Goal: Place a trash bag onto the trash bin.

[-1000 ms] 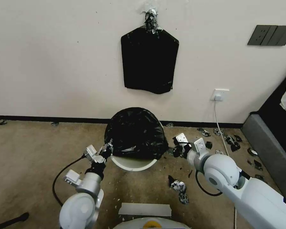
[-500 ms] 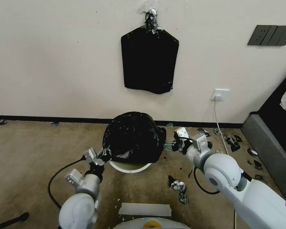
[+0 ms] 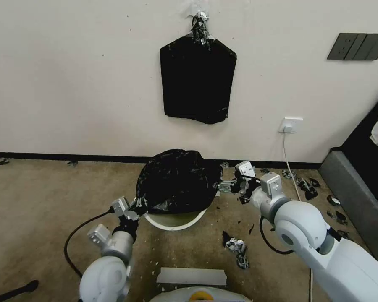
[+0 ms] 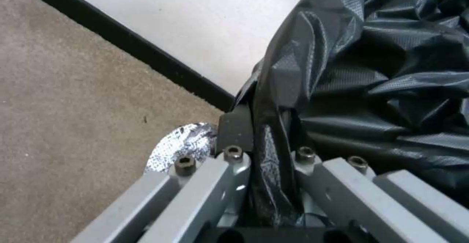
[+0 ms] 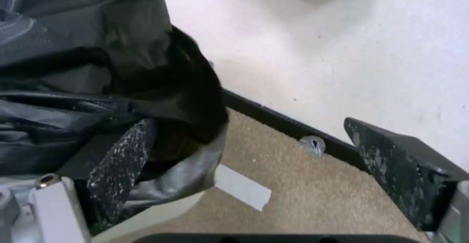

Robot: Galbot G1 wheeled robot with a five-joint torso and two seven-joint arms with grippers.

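The glossy black trash bag (image 3: pixel 176 182) lies crumpled over the top of the cream-white trash bin (image 3: pixel 172 221), whose near rim shows below it. At the bag's near-left corner, my left gripper (image 3: pixel 133 208) is shut on a fold of the bag (image 4: pixel 271 144). My right gripper (image 3: pixel 225 187) is at the bag's right edge and open. One of its fingers (image 5: pixel 119 164) sits under the bag's hem (image 5: pixel 195 100) beside the bin rim (image 5: pixel 146 217); the other stands far off over the carpet.
A flat black bag pack (image 3: pixel 197 79) hangs on the wall behind the bin. Torn black scraps (image 3: pixel 238 247) litter the carpet to the right. A white strip (image 3: pixel 192 276) lies in front of me. A grey ledge (image 3: pixel 357 201) borders the right side.
My left gripper has drawn the bag's corner back toward me and lower. The right gripper has risen and opened wider at the bag's right edge. The bag has bunched up over the bin.
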